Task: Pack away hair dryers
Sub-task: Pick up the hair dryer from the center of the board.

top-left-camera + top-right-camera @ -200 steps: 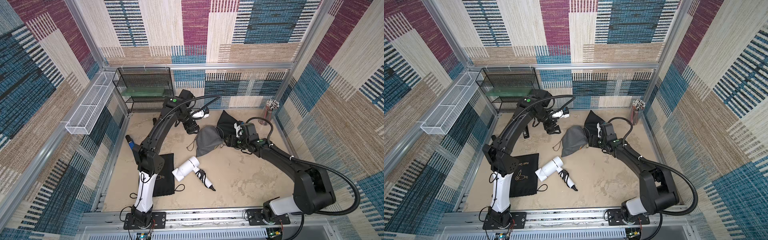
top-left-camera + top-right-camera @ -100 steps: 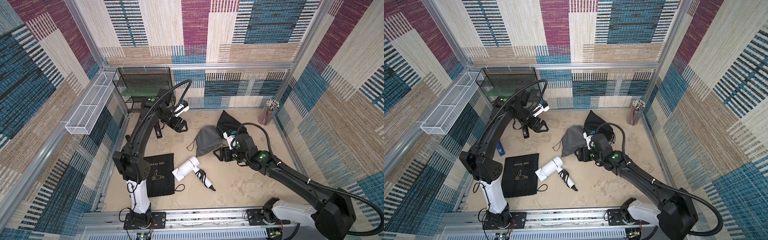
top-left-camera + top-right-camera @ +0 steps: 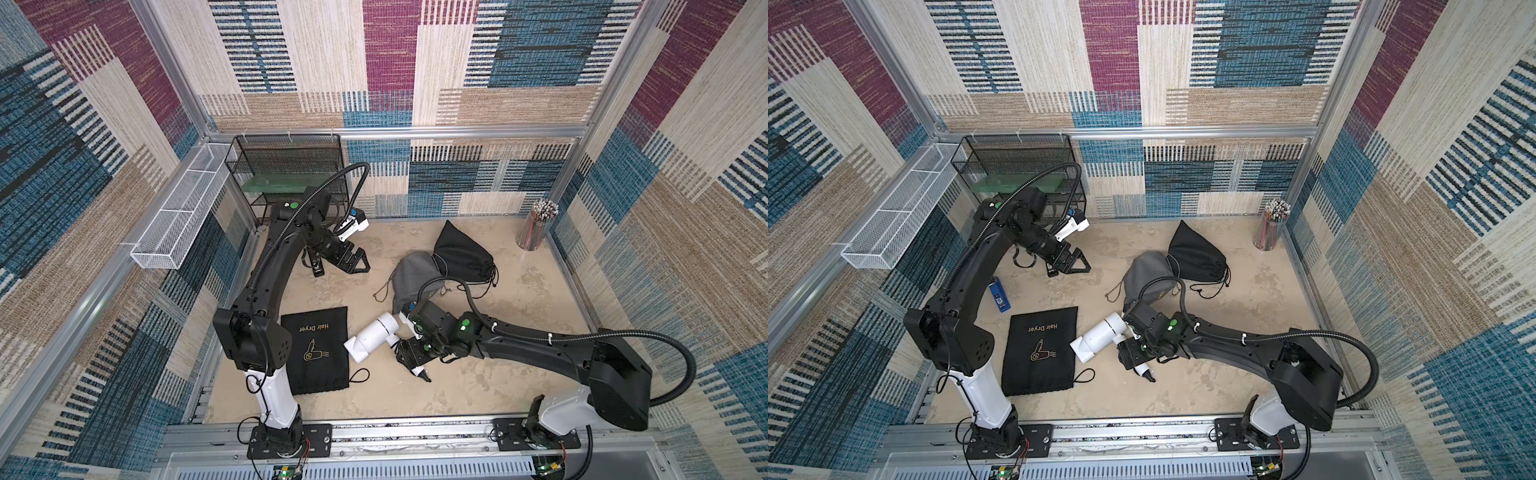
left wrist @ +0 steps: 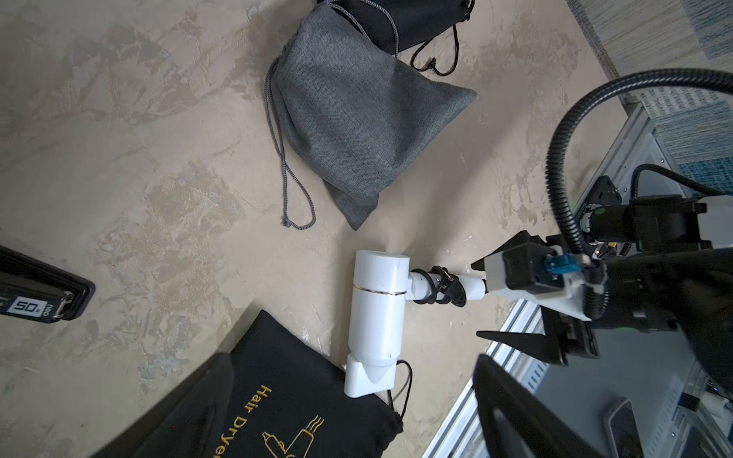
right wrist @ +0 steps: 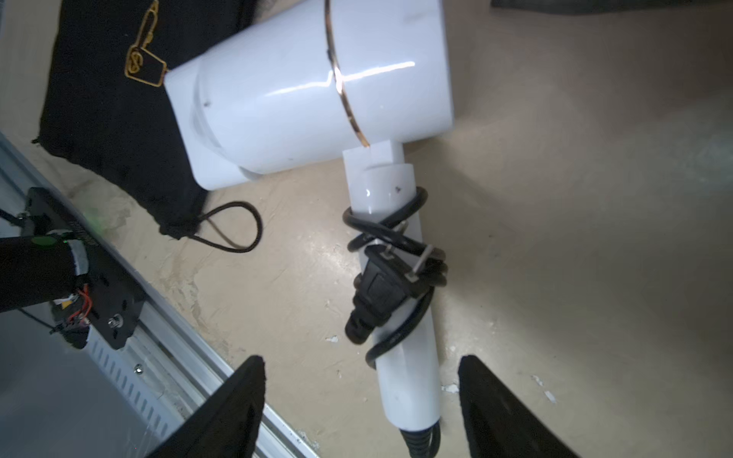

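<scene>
Straddling the handle of the white hair dryer [image 3: 370, 338], the right gripper [image 5: 361, 361] has its fingers apart and holds nothing.

The dryer lies on its side on the table [image 3: 498, 395], toward 6 o'clock of the floor in both top views. Its nozzle end meets the edge of the flat black pouch [image 3: 316, 353] at its 9 o'clock. The black cord [image 5: 388, 253] is wound round the handle (plug tucked among the loops). One right finger stands on each side of the handle's end, and neither visibly touches it. The left gripper [image 3: 356, 266] hangs at 11 o'clock, well apart from the dryer, fingers spread wide and empty. A bulging grey pouch [image 3: 411, 272] and a black pouch [image 3: 461, 253] lie touching at 12 to 1 o'clock.
</scene>
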